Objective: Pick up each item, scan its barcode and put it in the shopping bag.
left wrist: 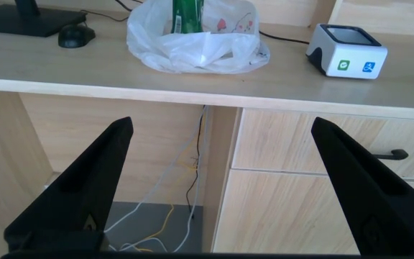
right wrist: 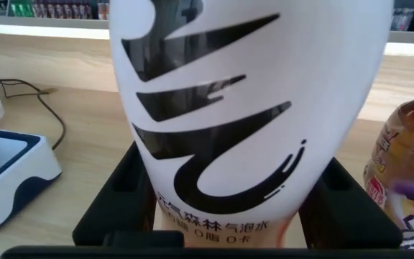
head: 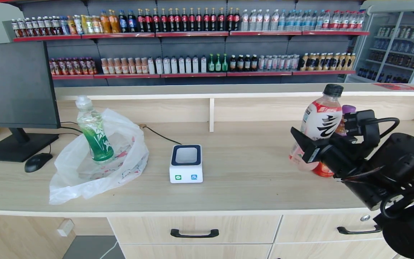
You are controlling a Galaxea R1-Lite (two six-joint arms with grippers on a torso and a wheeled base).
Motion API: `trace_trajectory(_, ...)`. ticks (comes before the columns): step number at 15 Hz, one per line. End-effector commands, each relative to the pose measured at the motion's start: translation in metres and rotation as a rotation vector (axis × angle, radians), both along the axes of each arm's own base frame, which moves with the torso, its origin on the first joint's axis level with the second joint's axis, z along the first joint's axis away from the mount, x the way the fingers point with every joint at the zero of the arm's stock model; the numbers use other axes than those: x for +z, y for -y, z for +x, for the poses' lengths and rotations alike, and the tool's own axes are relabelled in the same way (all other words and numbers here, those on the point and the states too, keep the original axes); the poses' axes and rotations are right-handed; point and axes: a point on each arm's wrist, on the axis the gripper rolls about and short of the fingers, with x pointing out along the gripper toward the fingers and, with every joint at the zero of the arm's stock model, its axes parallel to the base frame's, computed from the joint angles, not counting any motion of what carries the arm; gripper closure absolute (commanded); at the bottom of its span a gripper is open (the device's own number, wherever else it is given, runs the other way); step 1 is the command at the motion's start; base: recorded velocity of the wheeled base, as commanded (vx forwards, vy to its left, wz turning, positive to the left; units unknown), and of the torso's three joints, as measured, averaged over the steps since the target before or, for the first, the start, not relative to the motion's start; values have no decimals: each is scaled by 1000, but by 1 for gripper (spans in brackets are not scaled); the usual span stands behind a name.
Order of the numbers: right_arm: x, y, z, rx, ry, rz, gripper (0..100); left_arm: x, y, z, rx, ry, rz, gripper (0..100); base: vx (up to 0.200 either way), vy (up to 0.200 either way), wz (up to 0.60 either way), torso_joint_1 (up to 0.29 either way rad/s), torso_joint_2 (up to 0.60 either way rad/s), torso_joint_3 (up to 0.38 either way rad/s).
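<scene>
A pink drink bottle with a white and black label and a black cap [head: 320, 122] leans at the right of the counter. My right gripper [head: 322, 138] is shut on its lower body, and its label [right wrist: 228, 108] looms close in the right wrist view between the black fingers [right wrist: 124, 194]. A green bottle [head: 93, 133] stands upright inside the white shopping bag [head: 84, 176] on the left. The white and blue barcode scanner [head: 186, 163] sits mid-counter. My left gripper [left wrist: 221, 129] hangs open level with the counter's front edge, holding nothing.
A second bottle with a purple cap [head: 348, 108] and orange contents [right wrist: 408, 165] stands just behind the held one. A monitor [head: 13, 86] and a mouse [head: 37, 162] sit at the far left. A raised ledge [head: 228, 90] runs along the back of the counter.
</scene>
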Motion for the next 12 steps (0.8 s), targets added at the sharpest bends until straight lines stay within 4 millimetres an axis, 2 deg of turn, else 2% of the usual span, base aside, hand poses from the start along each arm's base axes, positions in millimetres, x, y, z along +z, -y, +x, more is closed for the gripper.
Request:
trace_trajectory(1,19,-5,-31,53,50,18,100,0,0,0,0,0,0,0,0,0,0,0,0,0)
trace_trajectory(4,29,-14,-54,121,82,34,100,0,0,0,0,0,0,0,0,0,0,0,0,0)
trace_trajectory(6,34,-31,-68,213,95,50,100,0,0,0,0,0,-1,0,0,0,0,0,0,0)
trace_trajectory(8,35,-41,-74,269,91,77,100,0,0,0,0,0,-1,0,0,0,0,0,0,0)
trace_trajectory(11,44,-80,-98,455,117,107,100,0,0,0,0,0,0,0,0,0,0,0,0,0)
trace_trajectory(12,46,-85,-100,477,123,113,100,0,0,0,0,2,0,0,0,0,0,0,0,0)
